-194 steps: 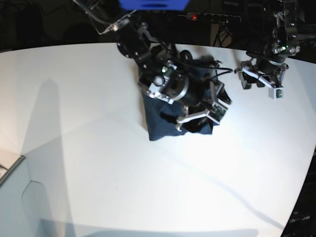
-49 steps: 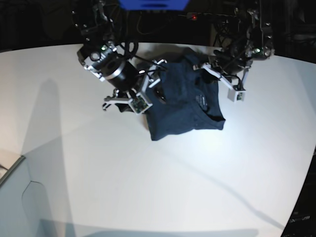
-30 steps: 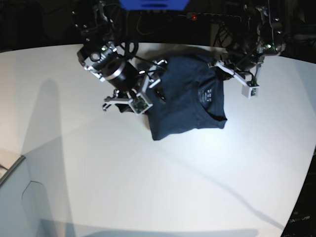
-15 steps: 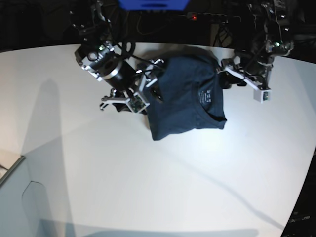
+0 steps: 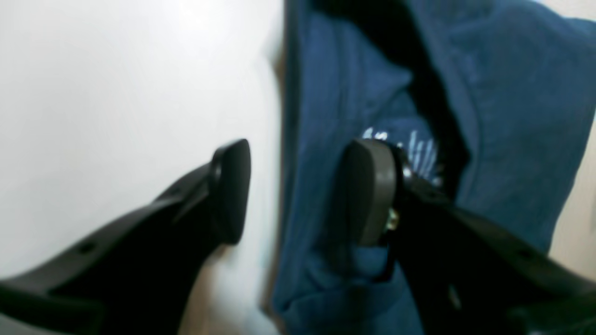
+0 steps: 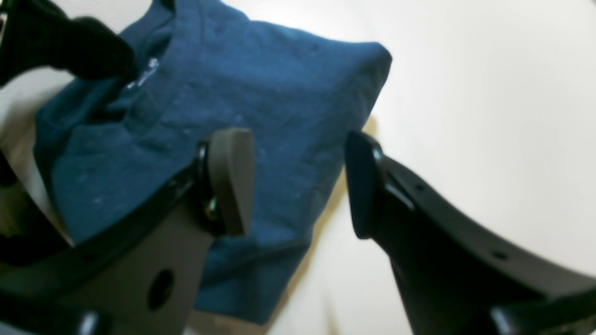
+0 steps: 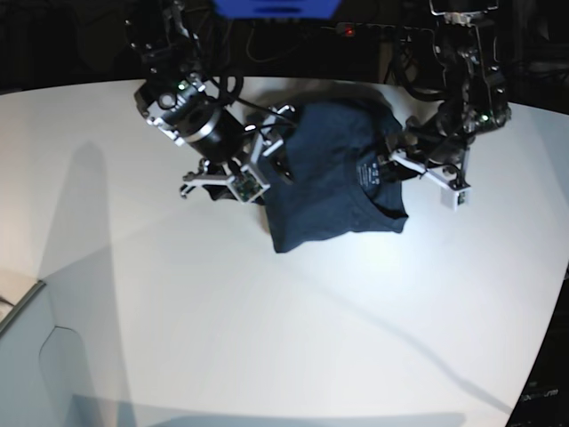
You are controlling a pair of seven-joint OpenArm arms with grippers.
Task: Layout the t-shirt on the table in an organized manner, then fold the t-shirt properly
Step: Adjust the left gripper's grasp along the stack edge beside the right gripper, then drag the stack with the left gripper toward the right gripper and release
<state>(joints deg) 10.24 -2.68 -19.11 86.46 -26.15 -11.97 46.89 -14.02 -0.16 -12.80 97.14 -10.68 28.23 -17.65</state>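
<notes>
both grippers – left gripper [image 5: 298, 190] and right gripper [image 6: 300, 181] – hang spread and empty beside the bunched t-shirt [image 7: 338, 178], likely to regrasp its edges.

A dark navy shirt [image 7: 333, 173] lies on a plain white table [image 7: 267, 338]; small white print marks show inside its neck, and in the wrist views the cloth reads a brighter, unpatterned blue; the left gripper [image 5: 298, 195] has black fingers with dull grey-brown pads; the right gripper [image 6: 298, 181] is likewise black with grey-brown pads; in the base view both arms appear black and silver with white brackets; a vivid blue block [image 7: 276, 7] sits at the top edge against a black background.
</notes>
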